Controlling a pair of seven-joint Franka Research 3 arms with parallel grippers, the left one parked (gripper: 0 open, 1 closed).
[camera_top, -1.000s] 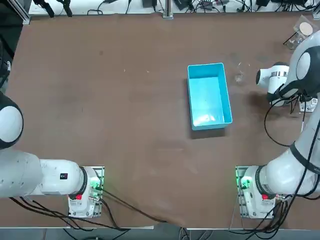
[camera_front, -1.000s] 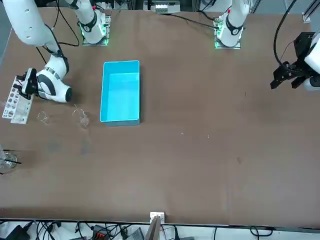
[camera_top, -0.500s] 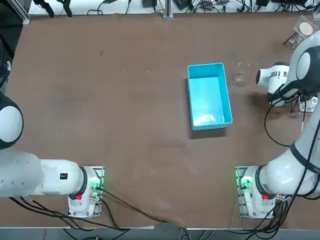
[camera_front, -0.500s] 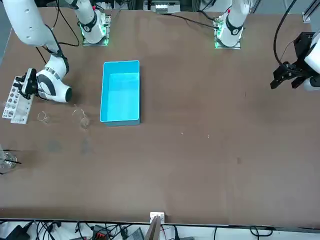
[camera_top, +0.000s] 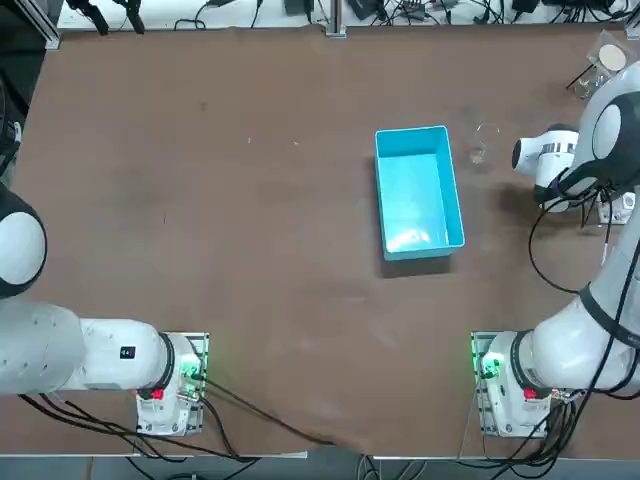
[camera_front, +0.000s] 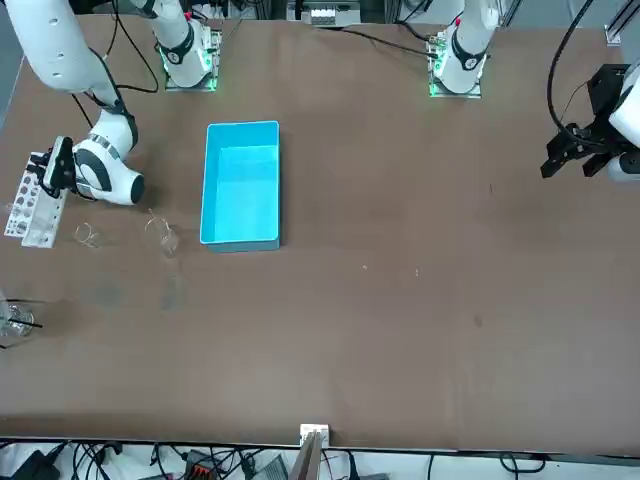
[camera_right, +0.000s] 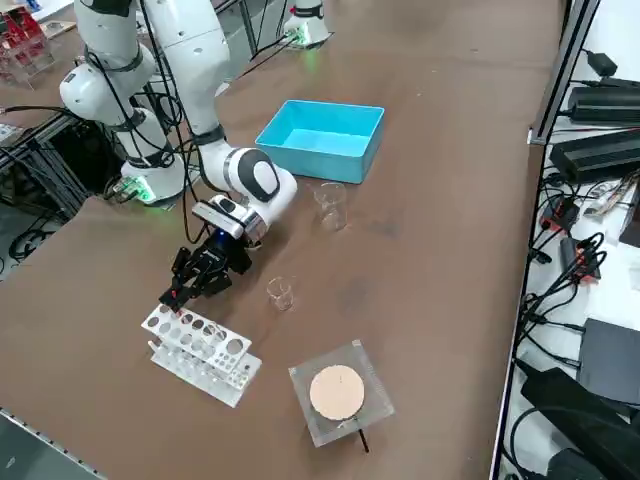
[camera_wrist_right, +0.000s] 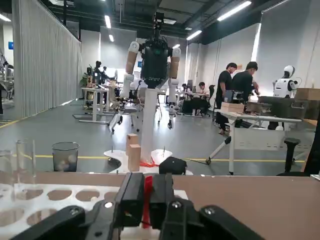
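My right gripper (camera_right: 178, 291) hangs low over the near end of a white test tube rack (camera_right: 200, 353) by the table's right edge. In the right wrist view the gripper (camera_wrist_right: 146, 196) is shut on a thin red object (camera_wrist_right: 147, 197), with the rack's round holes (camera_wrist_right: 45, 196) just past the fingers. From the front, the gripper (camera_front: 48, 168) is beside the rack (camera_front: 28, 208). Overhead, the wrist covers most of the rack (camera_top: 620, 205). Two clear beakers, one small (camera_right: 281, 293) and one larger (camera_right: 331, 205), stand close to the gripper.
A blue bin (camera_top: 415, 190) sits mid-table, left of the beakers (camera_top: 478, 152). A clear square dish holding a tan disc (camera_right: 338, 392) lies beyond the rack at the far right corner. People and other equipment show in the room behind.
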